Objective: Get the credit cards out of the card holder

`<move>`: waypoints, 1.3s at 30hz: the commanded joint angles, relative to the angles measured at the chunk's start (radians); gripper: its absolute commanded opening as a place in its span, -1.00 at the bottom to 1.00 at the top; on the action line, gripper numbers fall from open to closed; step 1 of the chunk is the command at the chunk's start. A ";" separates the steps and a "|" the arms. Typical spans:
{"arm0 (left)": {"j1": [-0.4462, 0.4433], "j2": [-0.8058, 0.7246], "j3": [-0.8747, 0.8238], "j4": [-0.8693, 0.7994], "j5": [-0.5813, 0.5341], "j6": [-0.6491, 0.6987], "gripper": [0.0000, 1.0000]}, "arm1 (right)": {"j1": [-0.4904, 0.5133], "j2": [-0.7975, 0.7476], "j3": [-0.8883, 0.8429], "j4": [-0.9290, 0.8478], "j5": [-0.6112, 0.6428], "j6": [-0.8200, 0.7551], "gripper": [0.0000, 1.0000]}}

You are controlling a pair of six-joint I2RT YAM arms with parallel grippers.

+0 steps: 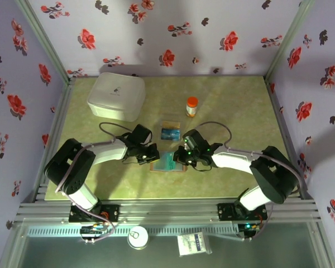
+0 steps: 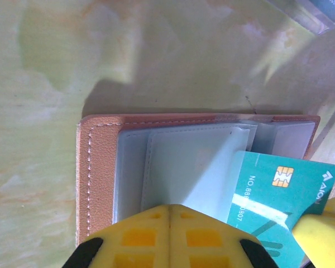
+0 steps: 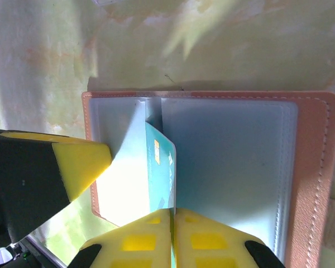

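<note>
On green table (image 3: 240, 44), right tool (image 3: 172, 219) seemingly pinches teal card (image 3: 162, 164) above card holder (image 3: 229, 162).

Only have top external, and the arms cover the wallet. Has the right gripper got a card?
Observer: Yes. In the right wrist view, the right gripper is shut on the edge of a teal card, which stands on edge by the middle fold of the wallet.
Operator: Which face is up?
Observer: In the left wrist view, the side with the gold chip and a printed number is up.
Operator: Left gripper?
Observer: The left gripper is shut, its tip over a clear sleeve. Can't tell if it's pressing.
</note>
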 commanded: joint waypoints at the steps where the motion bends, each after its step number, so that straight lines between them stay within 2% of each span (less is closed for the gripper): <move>1: -0.005 0.001 0.000 -0.050 -0.024 0.013 -1.00 | -0.006 -0.030 0.024 -0.101 0.050 -0.051 -0.83; 11: -0.005 -0.019 0.034 -0.052 -0.020 0.027 -0.96 | -0.006 -0.057 0.136 -0.264 0.083 -0.170 -0.85; 17: 0.000 -0.039 0.049 -0.070 -0.023 0.044 -0.95 | -0.006 -0.036 0.225 -0.396 0.092 -0.327 -0.84; 23: 0.008 -0.062 0.031 -0.067 -0.024 0.046 -0.92 | -0.008 0.023 0.326 -0.539 0.112 -0.562 -0.89; 33: 0.030 -0.144 -0.048 -0.053 -0.046 0.036 -0.86 | -0.022 0.093 0.472 -0.658 0.173 -1.030 -1.00; 39: 0.030 -0.195 -0.094 -0.048 -0.065 0.021 -0.84 | -0.062 0.120 0.561 -0.716 0.130 -1.316 -1.00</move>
